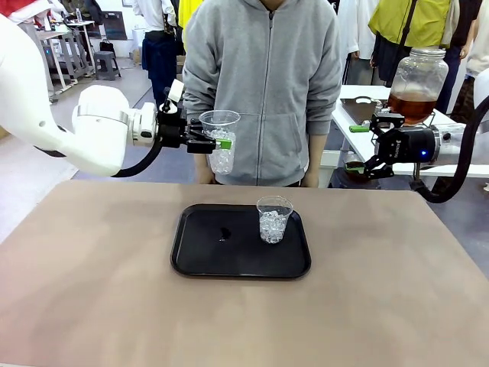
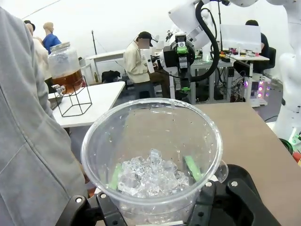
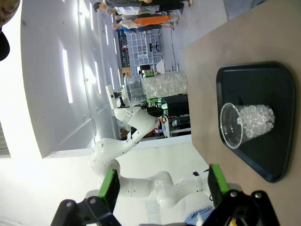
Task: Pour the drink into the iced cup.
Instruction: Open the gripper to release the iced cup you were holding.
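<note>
Except for "ROBOTIQ" on the right gripper, no txt, labels, brand marks or nos. legible in any view; whatever other print there may be is too small or blurred to read.
</note>
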You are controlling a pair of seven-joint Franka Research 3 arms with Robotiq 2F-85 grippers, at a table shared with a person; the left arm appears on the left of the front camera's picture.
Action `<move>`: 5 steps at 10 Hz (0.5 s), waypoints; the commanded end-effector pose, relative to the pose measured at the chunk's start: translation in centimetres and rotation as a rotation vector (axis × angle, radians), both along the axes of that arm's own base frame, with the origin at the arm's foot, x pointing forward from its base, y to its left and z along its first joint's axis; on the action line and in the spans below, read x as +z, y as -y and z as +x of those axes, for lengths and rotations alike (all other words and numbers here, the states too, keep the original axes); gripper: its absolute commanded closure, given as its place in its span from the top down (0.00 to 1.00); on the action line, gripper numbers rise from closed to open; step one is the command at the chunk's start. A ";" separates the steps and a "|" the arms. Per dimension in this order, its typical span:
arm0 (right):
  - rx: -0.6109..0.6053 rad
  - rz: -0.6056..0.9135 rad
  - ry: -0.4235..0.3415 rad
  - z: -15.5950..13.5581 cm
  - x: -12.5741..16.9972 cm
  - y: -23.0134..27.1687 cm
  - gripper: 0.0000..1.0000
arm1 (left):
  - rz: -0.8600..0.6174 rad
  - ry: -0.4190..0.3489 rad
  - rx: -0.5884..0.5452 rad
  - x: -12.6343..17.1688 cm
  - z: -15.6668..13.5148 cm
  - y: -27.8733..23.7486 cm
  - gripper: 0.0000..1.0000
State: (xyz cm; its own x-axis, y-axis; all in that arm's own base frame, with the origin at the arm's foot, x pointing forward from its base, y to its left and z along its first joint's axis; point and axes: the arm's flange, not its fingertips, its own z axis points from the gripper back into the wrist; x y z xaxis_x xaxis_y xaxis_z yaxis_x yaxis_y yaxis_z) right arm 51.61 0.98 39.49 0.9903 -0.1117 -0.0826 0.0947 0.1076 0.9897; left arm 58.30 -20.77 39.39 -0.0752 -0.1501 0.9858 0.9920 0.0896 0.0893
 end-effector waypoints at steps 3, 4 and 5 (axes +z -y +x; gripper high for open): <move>-0.001 0.000 0.004 0.0 0.1 0.0 1.00 | -0.004 0.015 0.001 0.4 -0.2 0.0 0.62; -0.001 0.000 0.004 0.0 0.1 0.0 1.00 | -0.004 0.015 0.001 0.4 -0.2 0.0 0.62; -0.001 0.000 0.004 0.0 0.1 0.0 1.00 | -0.004 0.015 0.001 0.4 -0.2 0.0 0.62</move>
